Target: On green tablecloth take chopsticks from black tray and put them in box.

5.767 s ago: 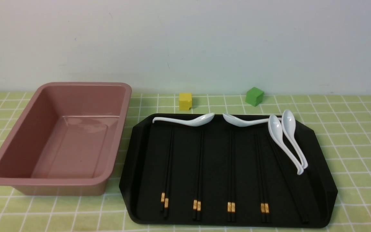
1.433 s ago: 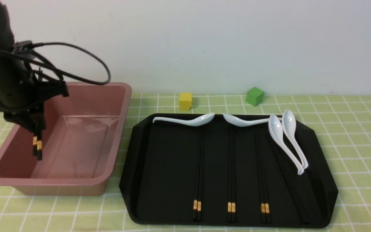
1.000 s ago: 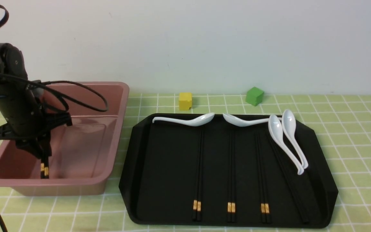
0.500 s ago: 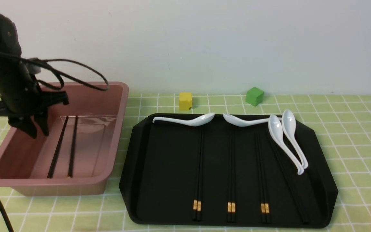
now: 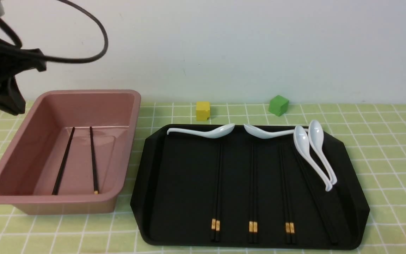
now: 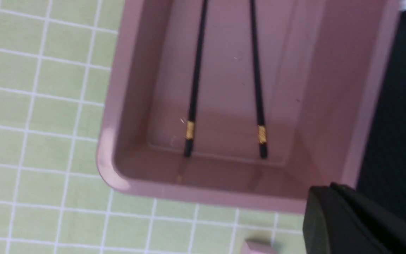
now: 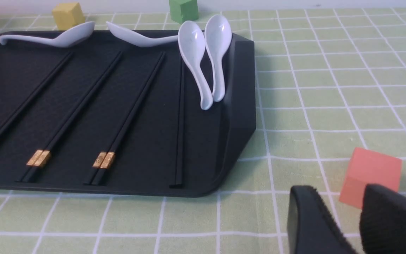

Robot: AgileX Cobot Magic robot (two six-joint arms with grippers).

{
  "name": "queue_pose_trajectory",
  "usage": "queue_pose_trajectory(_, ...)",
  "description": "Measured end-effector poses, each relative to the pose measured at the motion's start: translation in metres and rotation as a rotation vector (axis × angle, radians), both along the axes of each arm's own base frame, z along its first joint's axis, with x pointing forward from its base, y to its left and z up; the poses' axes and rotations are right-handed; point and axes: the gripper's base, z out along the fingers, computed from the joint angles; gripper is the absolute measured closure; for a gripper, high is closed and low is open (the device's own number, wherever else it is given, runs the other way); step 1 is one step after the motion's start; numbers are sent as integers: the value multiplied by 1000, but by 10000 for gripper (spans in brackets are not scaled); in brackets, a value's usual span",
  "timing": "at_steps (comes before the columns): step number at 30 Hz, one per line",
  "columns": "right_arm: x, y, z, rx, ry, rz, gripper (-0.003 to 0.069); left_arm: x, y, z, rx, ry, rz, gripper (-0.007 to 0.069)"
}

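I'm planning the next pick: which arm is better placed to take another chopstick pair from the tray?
Right, probably: the right gripper hangs low by the black tray's near right corner, close to the chopsticks' banded ends; the left gripper is raised beyond the box.

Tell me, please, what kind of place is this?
Probably a robot test bench, not a real dining room: a green tablecloth against a bare wall, a black tray holding chopsticks and white spoons, plus a yellow cube and a green cube.

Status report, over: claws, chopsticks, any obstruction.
Left claw up by box, grip unclear; right claw open, empty. One chopstick pair in box, four pairs on tray. Two spoons crowd the rightmost pair.
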Motion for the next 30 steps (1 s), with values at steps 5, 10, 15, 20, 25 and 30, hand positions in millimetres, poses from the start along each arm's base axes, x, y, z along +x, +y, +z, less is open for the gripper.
queue_pose_trajectory(5,0,0,0,0,0,0,419,-71,-15,5,-69,-144,-76,637)
queue_pose_trajectory(10,0,0,0,0,0,0,419,-163,-22,-10,-190,-387,-147,637)
queue_pose_trajectory(15,0,0,0,0,0,0,419,-206,-17,-33,-212,-519,-138,637)
queue_pose_trajectory(20,0,0,0,0,0,0,419,-245,-9,-35,-234,-812,-114,637)
queue_pose_trajectory(25,0,0,0,0,0,0,419,-275,-5,-36,-253,-986,-111,637)
queue_pose_trajectory(30,0,0,0,0,0,0,419,-277,-5,-45,-252,-976,-114,637)
